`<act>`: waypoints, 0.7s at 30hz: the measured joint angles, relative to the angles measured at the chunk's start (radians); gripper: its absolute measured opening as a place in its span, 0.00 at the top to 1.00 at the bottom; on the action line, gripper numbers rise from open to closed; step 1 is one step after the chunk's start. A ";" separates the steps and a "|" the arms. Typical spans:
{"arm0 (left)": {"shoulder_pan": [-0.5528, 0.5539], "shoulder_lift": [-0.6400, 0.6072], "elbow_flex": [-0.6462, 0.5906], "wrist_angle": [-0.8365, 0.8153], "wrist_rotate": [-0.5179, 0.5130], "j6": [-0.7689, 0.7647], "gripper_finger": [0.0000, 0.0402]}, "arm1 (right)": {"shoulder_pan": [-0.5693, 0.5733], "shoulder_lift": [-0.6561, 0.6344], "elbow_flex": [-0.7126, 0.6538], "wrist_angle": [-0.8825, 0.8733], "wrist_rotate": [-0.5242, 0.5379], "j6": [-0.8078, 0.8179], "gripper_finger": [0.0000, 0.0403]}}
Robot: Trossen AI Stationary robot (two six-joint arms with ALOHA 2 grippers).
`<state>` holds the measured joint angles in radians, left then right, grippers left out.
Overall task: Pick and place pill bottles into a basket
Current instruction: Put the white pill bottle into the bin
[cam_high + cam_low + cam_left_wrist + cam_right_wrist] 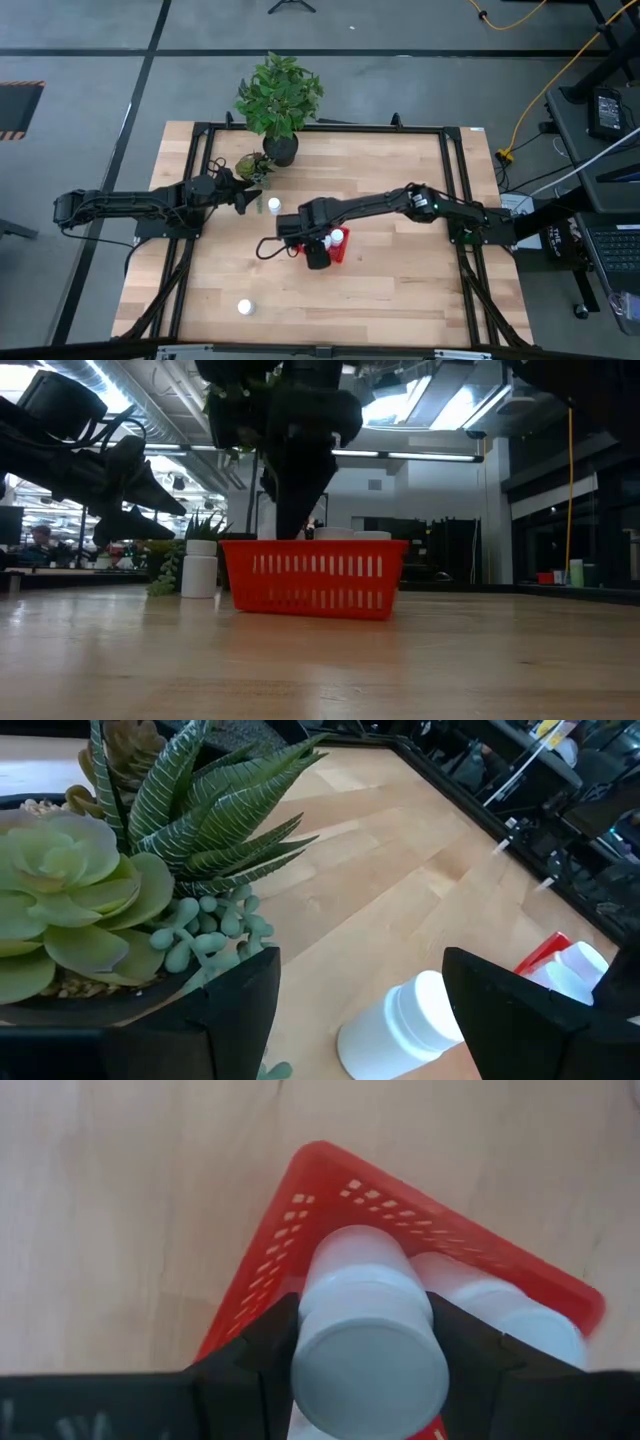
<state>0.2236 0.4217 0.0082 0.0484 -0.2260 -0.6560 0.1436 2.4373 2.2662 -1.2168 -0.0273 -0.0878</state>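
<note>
Your right gripper (365, 1345), clamped on a bottle (368, 1342) above the basket (341, 252) at frame centre, could wedge it on the bottles already inside, while your left gripper (243, 196), half-open and empty, may tip its bottle (274, 205).

Your landmark is the light wood plank worktop (380, 290), edged by a black frame. Around it you see grey concrete floor (80, 40) crossed by dark lines. Beyond its right edge you have a desk with a laptop (610, 110) and a yellow cable (560, 75). Behind the worktop, low view: ceiling strip lights (420, 457), skylights, dark window panes (570, 530).
</note>
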 joint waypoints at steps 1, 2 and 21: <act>0.000 0.000 0.000 0.000 0.000 0.004 0.32 | 0.000 0.003 0.000 -0.004 0.000 -0.001 0.58; 0.000 0.000 0.000 0.000 0.000 0.006 0.32 | 0.000 0.004 0.000 -0.008 0.000 -0.001 0.58; 0.000 0.000 0.000 0.000 -0.019 0.015 0.32 | 0.000 0.006 0.000 -0.003 -0.055 0.000 0.41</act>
<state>0.2235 0.4217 0.0082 0.0483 -0.2455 -0.6407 0.1440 2.4432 2.2662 -1.2194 -0.0820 -0.0883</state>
